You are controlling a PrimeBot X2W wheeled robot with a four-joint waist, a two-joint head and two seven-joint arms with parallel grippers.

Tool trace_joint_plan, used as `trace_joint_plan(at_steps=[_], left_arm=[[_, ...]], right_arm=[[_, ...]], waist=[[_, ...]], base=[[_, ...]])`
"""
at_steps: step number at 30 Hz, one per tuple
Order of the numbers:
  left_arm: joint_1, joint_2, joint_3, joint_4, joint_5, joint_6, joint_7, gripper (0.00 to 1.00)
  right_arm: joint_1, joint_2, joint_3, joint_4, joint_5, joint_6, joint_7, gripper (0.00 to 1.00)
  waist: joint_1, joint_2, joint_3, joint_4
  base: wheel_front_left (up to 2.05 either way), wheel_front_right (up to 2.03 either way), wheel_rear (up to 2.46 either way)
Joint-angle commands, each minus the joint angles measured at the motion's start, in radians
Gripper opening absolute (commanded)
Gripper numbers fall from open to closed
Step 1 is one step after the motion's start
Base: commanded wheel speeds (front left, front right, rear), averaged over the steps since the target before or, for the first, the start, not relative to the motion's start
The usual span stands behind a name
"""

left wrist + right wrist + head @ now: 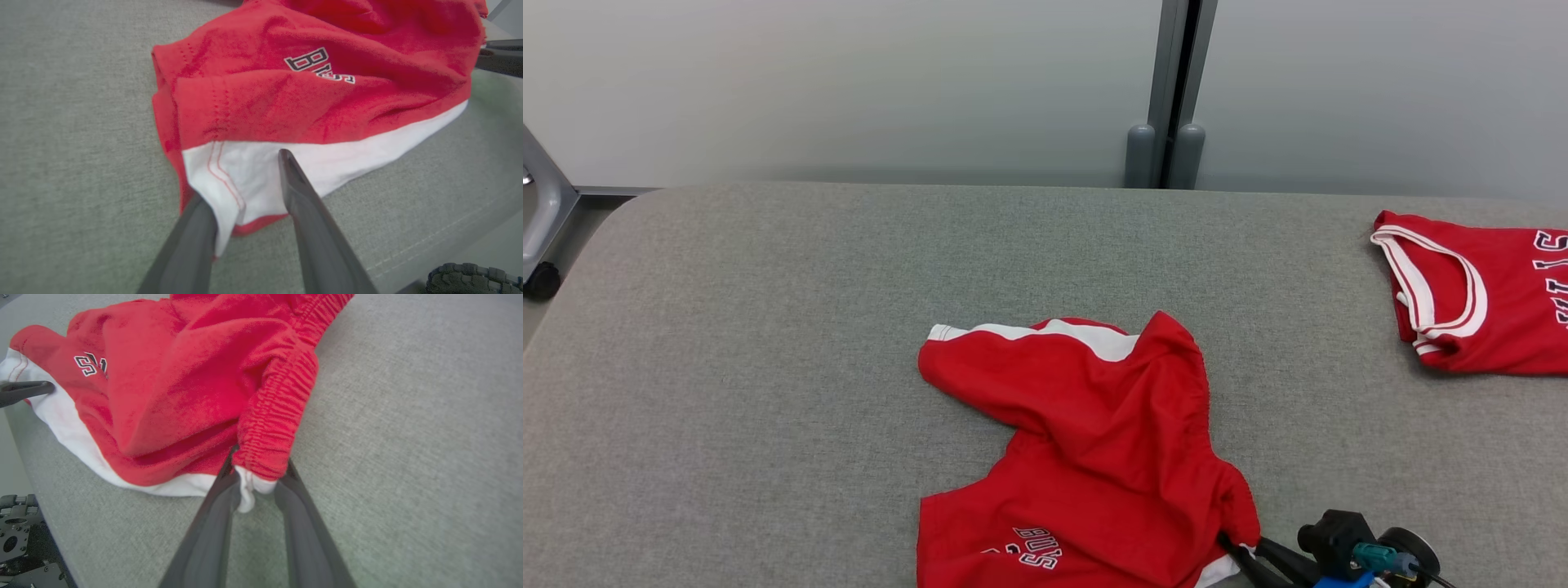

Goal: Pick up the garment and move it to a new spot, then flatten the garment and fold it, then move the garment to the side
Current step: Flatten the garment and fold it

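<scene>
The garment (1094, 441) is a pair of red shorts with white trim and dark lettering, lying crumpled at the near middle of the grey padded table (768, 327). My left gripper (241, 179) straddles its white hem corner (245, 175), one finger under the cloth and one on top, jaws still wide apart. My right gripper (261, 469) has the end of the gathered red waistband (278, 416) bunched between its fingers, and it also shows at the shorts' near right corner (1237, 551).
A second red garment, a jersey with white trim (1478, 302), lies at the table's far right. The table's near edge (449, 241) runs just behind my left gripper. A grey frame with a caster (541, 280) stands off the table's left.
</scene>
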Motion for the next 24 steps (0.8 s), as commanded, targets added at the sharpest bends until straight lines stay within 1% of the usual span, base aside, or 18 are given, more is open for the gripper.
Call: trace_joint_plan(at_steps=[1, 4, 10, 11, 15, 17, 19, 21, 24], left_arm=[[-0.026, 0.004, -0.011, -0.012, -0.015, -0.001, -0.004, 0.0], [-0.036, 0.004, 0.001, -0.044, -0.034, -0.001, -0.005, 0.0], [-0.071, 0.0, 0.087, -0.154, -0.072, -0.001, -0.005, 0.0], [-0.071, 0.0, 0.087, -0.154, -0.072, -0.001, -0.005, 0.0], [-0.131, 0.012, 0.13, -0.218, -0.082, -0.001, -0.004, 0.0], [-0.182, 0.016, 0.151, -0.237, -0.098, -0.001, -0.005, 0.0], [-0.255, 0.032, 0.156, -0.246, -0.107, -0.001, -0.005, 0.0], [-0.341, 0.042, 0.16, -0.249, -0.124, -0.001, -0.005, 0.0], [-0.499, 0.067, 0.156, -0.237, -0.161, -0.001, 0.014, 0.0]], right_arm=[[-0.002, -0.009, -0.004, -0.029, 0.006, 0.0, -0.003, 0.0], [0.015, -0.014, -0.026, -0.078, 0.002, 0.0, -0.003, 0.0], [0.021, -0.016, -0.106, -0.203, -0.024, 0.0, -0.003, 0.0], [0.021, -0.016, -0.106, -0.203, -0.024, 0.0, -0.003, 0.0], [-0.013, -0.006, -0.181, -0.277, -0.023, 0.0, -0.003, 0.0], [-0.049, 0.0, -0.211, -0.301, -0.017, 0.0, -0.003, 0.0], [-0.098, 0.008, -0.236, -0.31, -0.007, 0.0, -0.003, 0.0], [-0.167, 0.013, -0.252, -0.299, -0.006, 0.0, -0.003, 0.0], [-0.299, 0.036, -0.271, -0.258, 0.034, 0.0, 0.004, 0.0]], waist=[[-0.0001, -0.0001, -0.001, -0.001], [-0.0001, -0.0001, -0.002, -0.002], [-0.0001, -0.0001, 0.004, -0.007], [-0.0001, -0.0001, 0.004, -0.007], [-0.0001, -0.0001, 0.016, -0.012], [-0.0001, -0.0001, 0.027, -0.015], [-0.0001, -0.0001, 0.042, -0.017], [-0.0001, -0.0001, 0.06, -0.022], [-0.0001, -0.0001, 0.1, -0.029]], base=[[0.0, 0.0, 0.0], [0.0, 0.0, 0.0], [0.0, 0.0, 0.0], [0.0, 0.0, 0.0], [0.0, 0.0, 0.0], [0.0, 0.0, 0.0], [0.0, 0.0, 0.0], [0.0, 0.0, 0.0], [0.0, 0.0, 0.0]])
